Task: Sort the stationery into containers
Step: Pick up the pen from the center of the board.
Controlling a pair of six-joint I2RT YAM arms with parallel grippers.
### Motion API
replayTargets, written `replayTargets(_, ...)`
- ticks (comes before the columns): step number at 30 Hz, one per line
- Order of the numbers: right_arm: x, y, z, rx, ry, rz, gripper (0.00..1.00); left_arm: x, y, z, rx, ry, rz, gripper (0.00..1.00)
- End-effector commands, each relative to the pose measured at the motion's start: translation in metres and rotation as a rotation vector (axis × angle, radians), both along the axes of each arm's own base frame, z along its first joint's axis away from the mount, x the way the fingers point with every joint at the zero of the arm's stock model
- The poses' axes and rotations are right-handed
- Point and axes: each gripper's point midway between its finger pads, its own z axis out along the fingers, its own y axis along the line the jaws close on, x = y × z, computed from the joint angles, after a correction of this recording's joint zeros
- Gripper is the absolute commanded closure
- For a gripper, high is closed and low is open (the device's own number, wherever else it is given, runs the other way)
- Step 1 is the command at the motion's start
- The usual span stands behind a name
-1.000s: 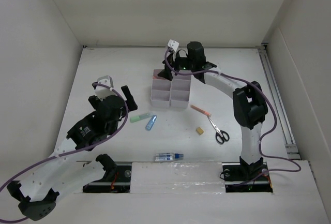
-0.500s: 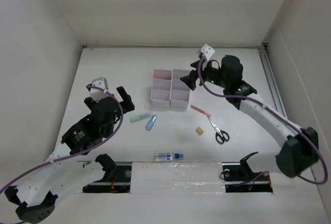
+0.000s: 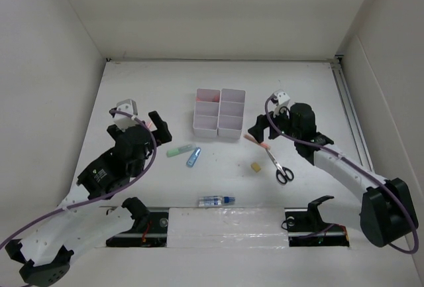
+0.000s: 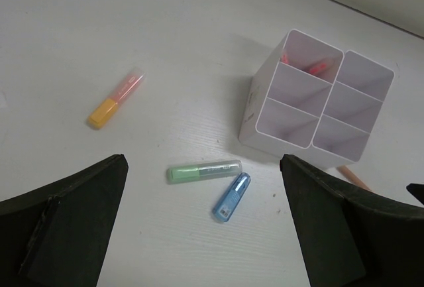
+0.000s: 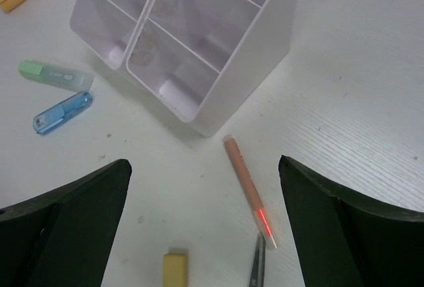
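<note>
Beside the white organizer (image 5: 258, 55), the right tool (image 5: 204, 162) stands open over a pen (image 5: 248, 191); the left tool (image 4: 203, 160) hangs open above a green marker (image 4: 202, 170).

Green marker (image 4: 203, 170) beside blue tube (image 4: 232, 197)

Table (image 3: 152, 81): white, faint grain.
Back wall (image 3: 218, 8): plain white panel.
Left wall (image 3: 40, 68): white, close in.
Right wall (image 3: 391, 68): white too.
Rail (image 3: 355, 128): metal strip along the table's right edge.
Light: even, soft shadows.

organizer (image 5: 255, 55) white | marker (image 4: 203, 170) light green | tube (image 4: 232, 196) blue | eraser (image 5: 175, 262) tan | scissors (image 3: 279, 166) black-handled
</note>
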Motion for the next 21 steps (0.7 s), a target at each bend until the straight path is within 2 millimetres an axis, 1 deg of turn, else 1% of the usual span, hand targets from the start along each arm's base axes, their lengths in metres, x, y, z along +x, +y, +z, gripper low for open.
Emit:
replayTargets(1, 0.014, -0.004, 0.006, 0.016, -0.033, -0.052, 0.0, 0.003, -0.002, 0.004, -0.01, -0.023, -0.006, 0.0)
replayTargets(3, 0.016, -0.003, -0.003, 0.007, -0.011, -0.052, 0.0, 0.002, -0.001, 0.005, -0.016, -0.03, -0.006, 0.0)
replayTargets(4, 0.018, -0.003, -0.02, -0.01, 0.031, -0.052, 0.0, 0.002, -0.001, 0.005, -0.016, -0.03, -0.006, 0.0)
replayTargets(6, 0.023, -0.006, -0.035, -0.014, 0.088, -0.083, 0.02, 0.001, -0.002, 0.008, -0.024, -0.04, -0.019, 0.0)
replayTargets(7, 0.024, -0.008, -0.054, -0.021, 0.147, -0.101, 0.02, 0.001, -0.002, 0.008, -0.024, -0.04, -0.019, 0.0)
replayTargets(8, 0.025, -0.01, -0.062, -0.009, 0.186, -0.124, 0.05, 0.001, -0.002, 0.008, -0.024, -0.04, -0.019, 0.0)
replayTargets(9, 0.021, -0.007, -0.065, 0.009, 0.211, -0.088, 0.06, 0.001, -0.004, 0.008, -0.027, -0.037, -0.027, 0.0)
replayTargets(10, 0.021, -0.007, -0.065, 0.009, 0.212, -0.088, 0.06, 0.001, -0.004, 0.008, -0.027, -0.037, -0.027, 0.0)
replayTargets(12, 0.023, -0.012, -0.068, 0.003, 0.224, -0.131, 0.06, -0.001, -0.002, 0.01, -0.034, -0.045, -0.027, 0.0)
replayTargets(14, 0.025, -0.013, -0.065, -0.003, 0.228, -0.139, 0.06, -0.001, -0.002, 0.014, -0.048, -0.059, -0.027, 0.0)
replayTargets(16, 0.019, -0.013, -0.075, -0.028, 0.265, -0.144, 0.06, -0.001, -0.002, 0.014, -0.048, -0.059, -0.027, 0.0)
replayTargets(17, 0.021, -0.016, -0.077, -0.041, 0.273, -0.16, 0.06, -0.001, -0.002, 0.014, -0.048, -0.059, -0.027, 0.0)
replayTargets(18, 0.017, -0.015, -0.086, -0.063, 0.304, -0.172, 0.06, -0.001, -0.001, 0.014, -0.039, -0.059, -0.03, 0.0)
replayTargets(19, 0.015, -0.017, -0.091, -0.091, 0.326, -0.186, 0.07, -0.001, -0.001, 0.014, -0.039, -0.059, -0.03, 0.0)
replayTargets(20, 0.016, -0.016, -0.091, -0.086, 0.344, -0.194, 0.09, -0.002, 0.0, 0.015, -0.045, -0.066, -0.03, 0.0)
replayTargets(21, 0.013, -0.014, -0.099, -0.098, 0.383, -0.211, 0.1, -0.002, 0.0, 0.016, -0.045, -0.066, -0.03, 0.0)
